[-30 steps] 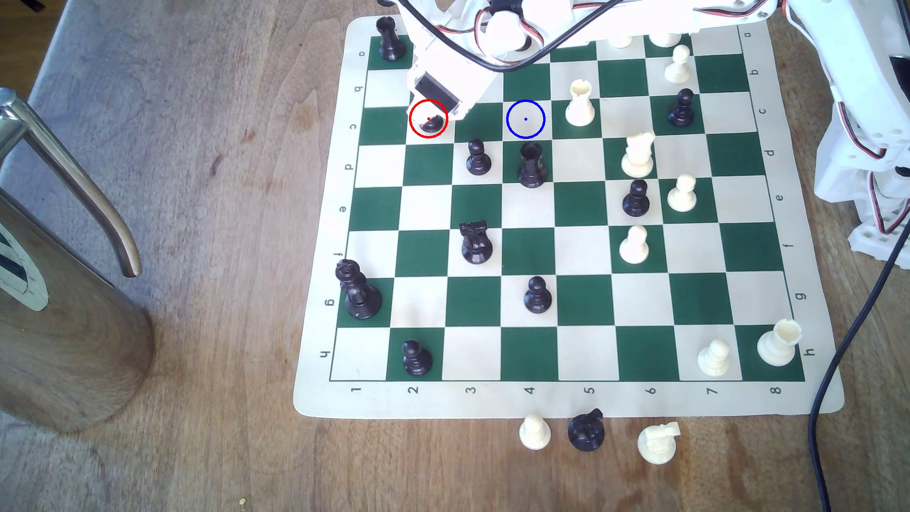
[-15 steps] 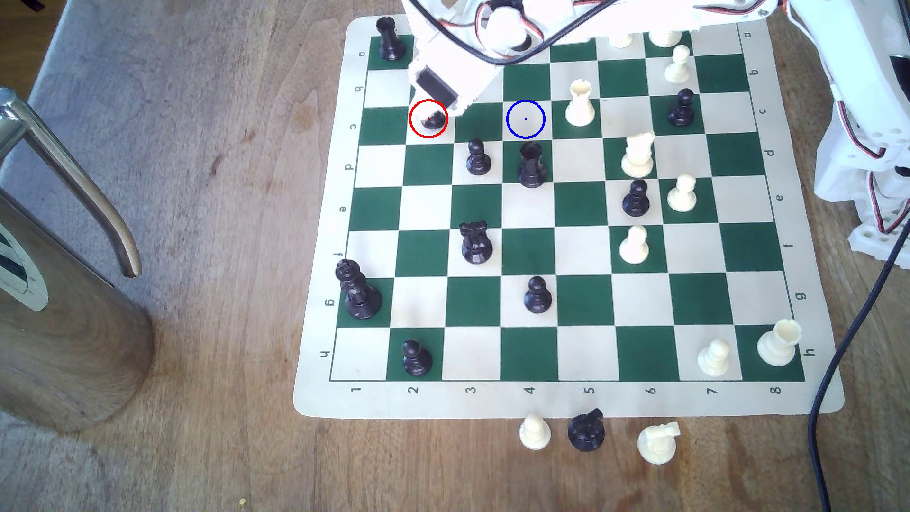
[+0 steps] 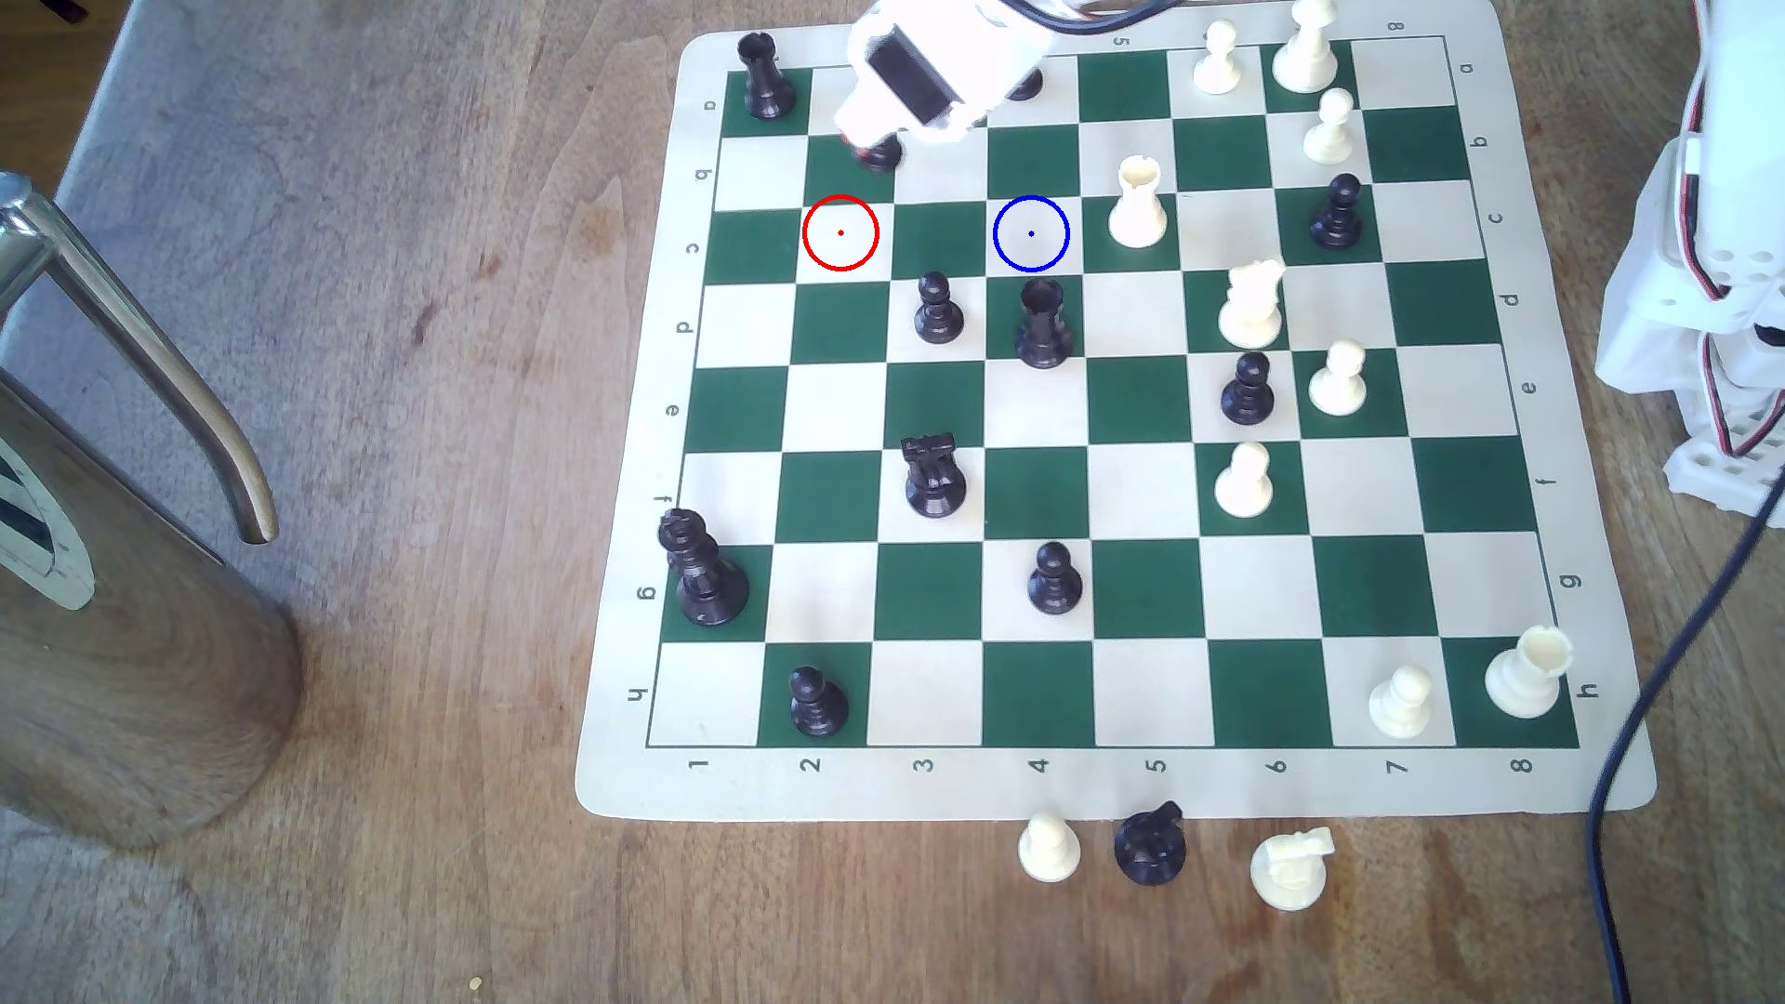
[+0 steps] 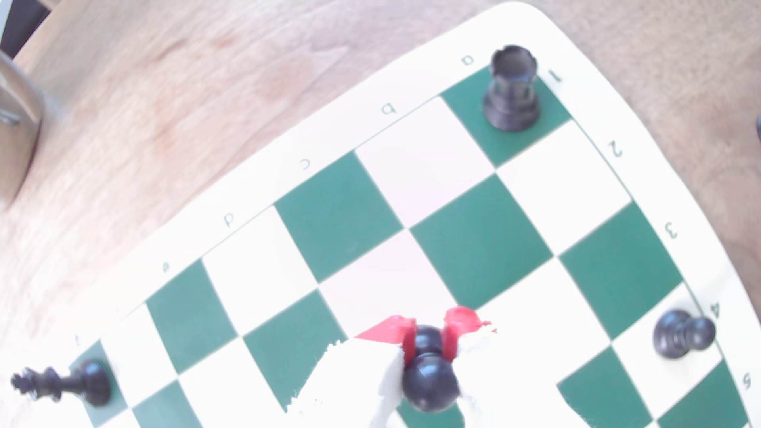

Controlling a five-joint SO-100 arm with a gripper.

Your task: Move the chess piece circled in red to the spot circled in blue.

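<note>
A small black pawn [image 3: 883,154] hangs clear of the board, pinched between the red fingertips [image 4: 407,335] of my white gripper [image 3: 874,150]. In the wrist view its ball head [image 4: 430,380] shows large, with the gripper [image 4: 428,339] shut around its neck. In the exterior view the pawn hangs over the squares just beyond the red ring [image 3: 840,234], and that ringed cream square is bare. The spot circled in blue [image 3: 1031,234] is a bare cream square two files toward the exterior view's right of the red ring.
A black rook [image 3: 1041,323] and a black pawn [image 3: 937,309] stand just in front of the blue ring, and a white rook [image 3: 1137,203] stands to its right. A black rook [image 3: 765,77] holds the far left corner. A metal jug [image 3: 116,599] stands left of the board [image 3: 1111,782].
The gripper has lifted the black pawn off the red-ringed square and carried it up and toward the board's far edge. The arm has moved farther out, uncovering part of the far row.
</note>
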